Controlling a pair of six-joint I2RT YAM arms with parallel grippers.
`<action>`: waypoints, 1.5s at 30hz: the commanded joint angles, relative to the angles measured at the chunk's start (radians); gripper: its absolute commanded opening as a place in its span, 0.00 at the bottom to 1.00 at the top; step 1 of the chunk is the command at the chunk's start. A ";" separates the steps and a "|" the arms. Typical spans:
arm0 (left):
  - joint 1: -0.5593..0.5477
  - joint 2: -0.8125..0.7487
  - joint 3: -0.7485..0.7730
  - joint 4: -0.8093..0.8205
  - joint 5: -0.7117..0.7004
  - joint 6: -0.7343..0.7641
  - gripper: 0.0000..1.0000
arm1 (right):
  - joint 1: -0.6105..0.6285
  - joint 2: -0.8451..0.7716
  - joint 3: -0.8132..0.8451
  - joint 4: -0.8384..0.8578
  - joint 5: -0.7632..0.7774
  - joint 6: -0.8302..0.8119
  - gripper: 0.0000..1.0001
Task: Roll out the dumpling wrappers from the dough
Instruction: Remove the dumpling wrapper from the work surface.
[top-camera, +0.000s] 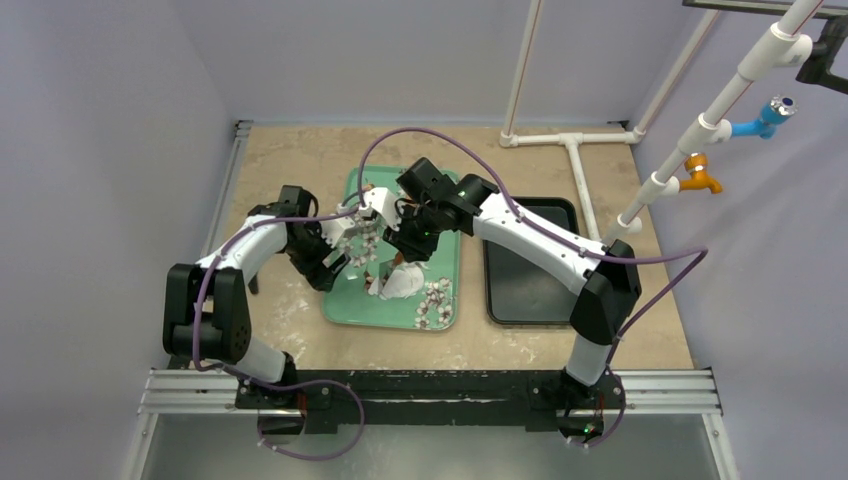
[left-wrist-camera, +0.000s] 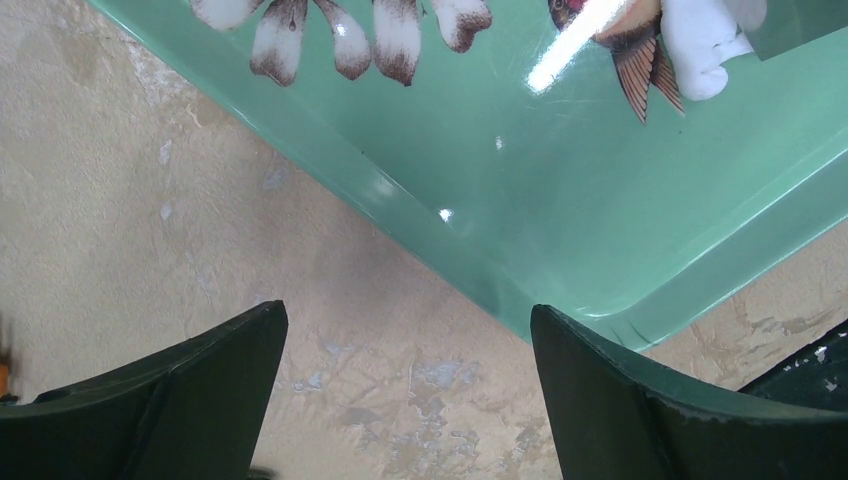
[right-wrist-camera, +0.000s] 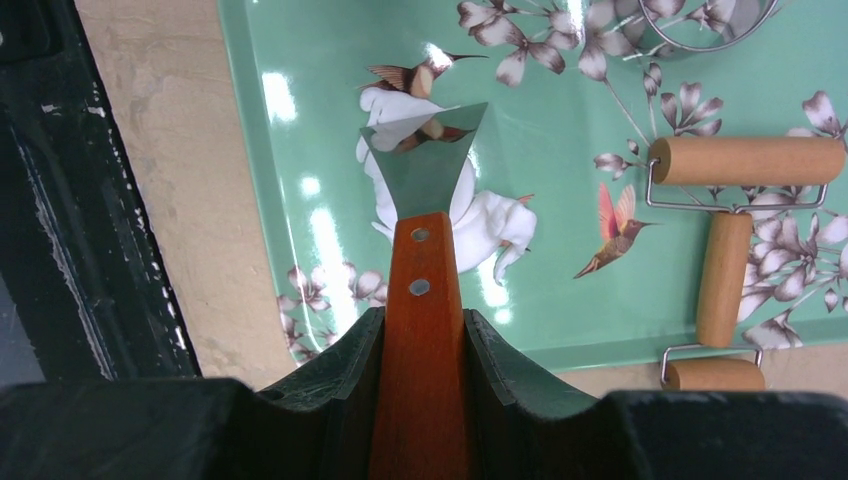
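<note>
We see the right claw (right-wrist-camera: 422, 325) clenched on the wooden handle of a scraper (right-wrist-camera: 420, 170), its metal blade angled over the dough (right-wrist-camera: 492, 222), an uneven white lump on the green tray (right-wrist-camera: 560, 300). A wooden roller (right-wrist-camera: 745, 160) lies near it on the same tray. The left claw (left-wrist-camera: 408, 312) hangs released, jaws wide, over the bench (left-wrist-camera: 150, 230) just off the tray's edge.
</note>
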 joint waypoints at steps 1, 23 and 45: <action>-0.009 -0.034 -0.004 0.023 0.018 0.013 0.93 | -0.002 -0.002 0.051 0.021 0.007 0.045 0.00; -0.011 -0.035 -0.005 0.026 0.014 0.012 0.93 | -0.004 0.007 0.015 0.021 0.024 0.090 0.00; -0.013 0.039 0.025 -0.048 0.119 0.066 0.82 | -0.002 -0.026 -0.189 0.327 -0.060 0.209 0.00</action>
